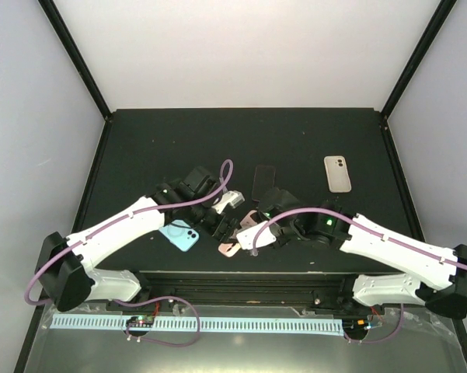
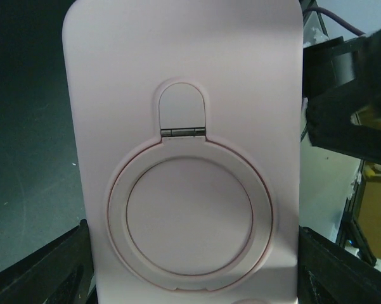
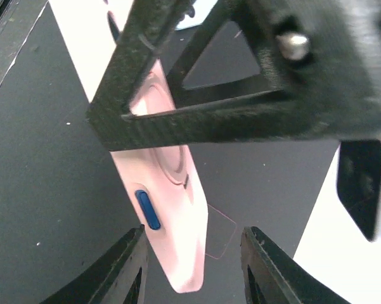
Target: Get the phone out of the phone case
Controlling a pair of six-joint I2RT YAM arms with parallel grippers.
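Over the table's [image 1: 295,132] near edge, a pink case [image 1: 250,223] sits between both arms.
Left gripper [image 2: 190,278] clamps the case across its width, ring side facing its camera. Right gripper [image 3: 193,272] stands parted around the case's end, one finger [image 3: 269,269] clear of it. Whether the phone is inside cannot be told.

pale pink phone case [image 2: 184,126], blue side button [image 3: 148,209], light blue handset [image 1: 179,235], black table [image 1: 241,140]

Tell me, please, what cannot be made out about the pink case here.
Top external: the left gripper and right gripper cover most of the pink case.
Left wrist: only its back shows, lower end cropped; phone inside unconfirmed.
Right wrist: the left gripper's blurred fingers cross its middle.
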